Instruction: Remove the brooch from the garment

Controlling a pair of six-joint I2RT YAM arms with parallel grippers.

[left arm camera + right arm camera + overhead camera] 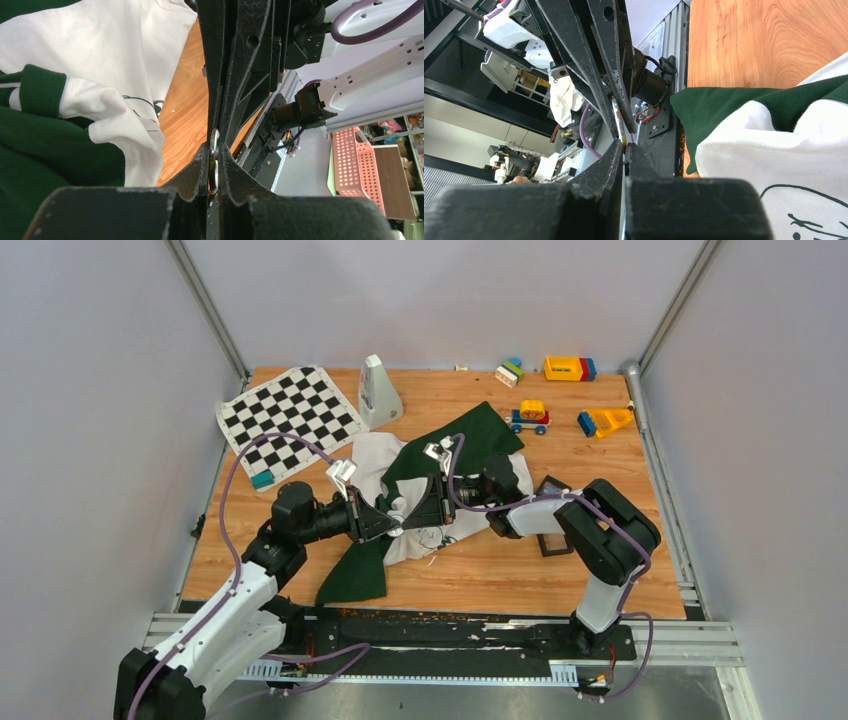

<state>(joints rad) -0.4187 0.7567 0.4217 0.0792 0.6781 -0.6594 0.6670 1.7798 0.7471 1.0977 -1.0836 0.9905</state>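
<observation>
**Item:** brooch (213,165), a tiny, thin, yellowish-gold metal pin piece. It is seen edge-on as a narrow bright rim.

**Location:** centre of the overhead view and lower middle of the left wrist view, between two meeting sets of fingertips. It is held up above the middle of the crumpled cloth. No fabric shows on it from these angles, but it cannot be told whether its pin is wholly clear.

**Holder one:** left gripper (214,149), black and two-fingered. Its jaws are fully closed, with the tips at the brooch.

**Holder two:** right gripper (625,146), entering from the right of the overhead view. Its jaws are nearly closed, and the tips appear to nip the opposite edge of the brooch.

**Parent article:** garment (372,460), a white T-shirt with long dark green sleeves and a black line drawing. It lies crumpled at the table's centre.

**Handling, as judged:**
- The brooch is very light, rigid and smooth, so it is apt to slip or flick out of a pinch.
- The pin is probably sharp and liable to snag.
- The best hold is across the flat faces near the rim.
- The garment is soft and limp, and will lift along with the brooch if the pin is still caught in it.
</observation>
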